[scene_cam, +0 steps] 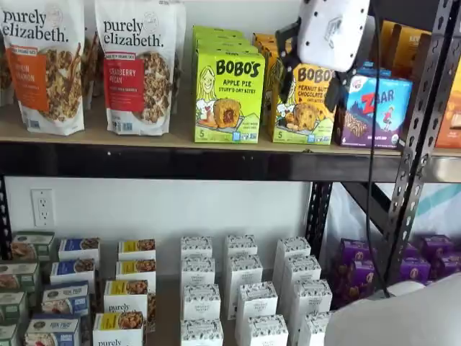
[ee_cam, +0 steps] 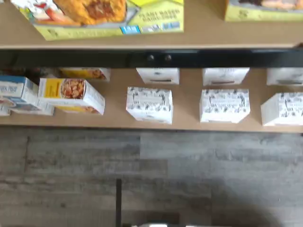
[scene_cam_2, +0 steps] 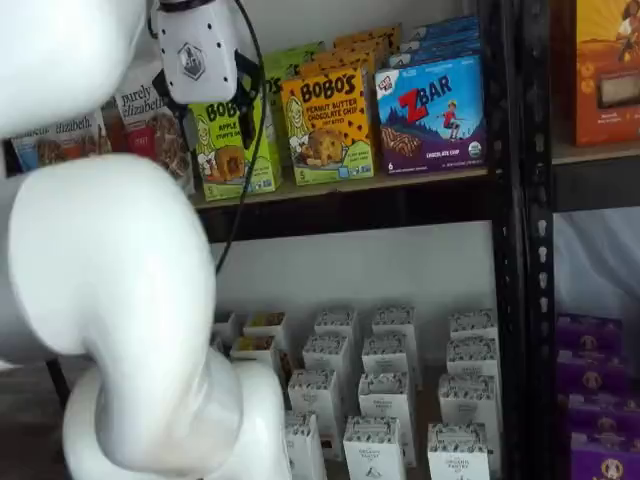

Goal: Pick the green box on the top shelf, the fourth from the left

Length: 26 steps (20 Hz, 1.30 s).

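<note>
The green box (scene_cam: 228,97) is a lime "BOBO'S Apple Pie" carton standing upright at the front of the top shelf (scene_cam: 108,139), with more of its kind lined up behind it. In a shelf view my gripper (scene_cam: 311,81) hangs in front of the shelf, its white body above and two black fingers (scene_cam: 287,65) spread with a plain gap, holding nothing. There it appears to the right of the green box, over the yellow box. In a shelf view the gripper (scene_cam_2: 205,108) lies in front of the green box (scene_cam_2: 235,145). The wrist view shows the green box (ee_cam: 104,16) from above.
Granola bags (scene_cam: 137,65) stand left of the green box; a yellow-orange Bobo's box (scene_cam: 302,112) and a blue Zbar box (scene_cam: 374,108) stand right of it. A black upright (scene_cam: 421,122) rises at the right. White cartons (scene_cam: 245,288) fill the lower shelf. My white arm (scene_cam_2: 120,300) blocks the left.
</note>
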Tool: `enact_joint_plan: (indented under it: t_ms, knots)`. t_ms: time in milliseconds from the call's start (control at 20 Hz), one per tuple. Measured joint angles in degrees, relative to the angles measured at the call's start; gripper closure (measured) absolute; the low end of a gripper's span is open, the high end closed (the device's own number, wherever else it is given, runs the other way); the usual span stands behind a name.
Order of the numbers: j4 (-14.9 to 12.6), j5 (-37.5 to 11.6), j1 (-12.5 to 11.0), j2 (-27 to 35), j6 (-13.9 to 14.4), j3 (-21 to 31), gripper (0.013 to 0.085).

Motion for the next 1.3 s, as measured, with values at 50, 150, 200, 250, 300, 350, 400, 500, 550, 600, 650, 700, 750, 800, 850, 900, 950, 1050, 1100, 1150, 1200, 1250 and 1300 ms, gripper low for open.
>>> enact_joint_plan:
  t_ms: [50, 150, 200, 250, 300, 350, 400, 500, 550, 600, 650, 700, 750, 800, 850, 900, 950, 1050, 1100, 1150, 1200, 1250, 1300]
  knots:
    - [-0.46, -0.73, 0.88, 0.78, 0.75, -0.34, 0.0130]
    - [-1.42, -1.98, 2.34, 2.19, 2.00, -0.96, 0.0130]
    - [-1.83, -2.75, 2.95, 2.88, 2.53, -1.22, 0.0130]
    - [-1.82, -3.61, 3.25, 3.51, 2.81, -1.44, 0.0130]
    - [-1.72, -4.50, 3.46, 4.04, 2.98, -1.58, 0.0130]
    - [-1.62, -5.14, 3.58, 4.50, 3.08, -1.74, 0.0130]
    - [-1.59, -6.06, 3.78, 5.12, 3.22, -1.96, 0.0130]
    - [-2.09, -7.39, 4.25, 6.25, 3.56, -2.49, 0.0130]
    - [-2.20, -7.93, 4.30, 6.84, 3.59, -2.82, 0.0130]
    - [-2.17, -8.46, 4.26, 7.42, 3.52, -3.15, 0.0130]
    - [-1.98, -8.91, 4.09, 7.94, 3.34, -3.45, 0.0130]
    - [-1.87, -9.31, 3.91, 8.58, 3.17, -3.86, 0.0130]
    - [-1.70, -9.68, 3.70, 9.23, 2.94, -4.28, 0.0130]
    - [-1.55, -10.11, 3.47, 9.87, 2.69, -4.68, 0.0130]
    - [-1.41, -10.72, 3.24, 10.43, 2.42, -4.98, 0.0130]
    - [-1.39, -11.20, 3.07, 11.10, 2.21, -5.43, 0.0130]
    - [-1.41, -11.59, 2.92, 11.83, 2.05, -5.94, 0.0130]
    - [-1.11, -11.84, 2.55, 13.41, 1.67, -7.13, 0.0130]
    - [-0.85, -11.91, 2.37, 14.19, 1.49, -7.72, 0.0130]
    - [-0.66, -11.88, 2.27, 14.96, 1.39, -8.32, 0.0130]
    - [-0.58, -11.71, 2.25, 15.66, 1.39, -8.87, 0.0130]
    - [-0.35, -11.61, 2.20, 16.15, 1.35, -9.23, 0.0130]
    - [-0.14, -11.52, 2.16, 16.64, 1.33, -9.59, 0.0130]
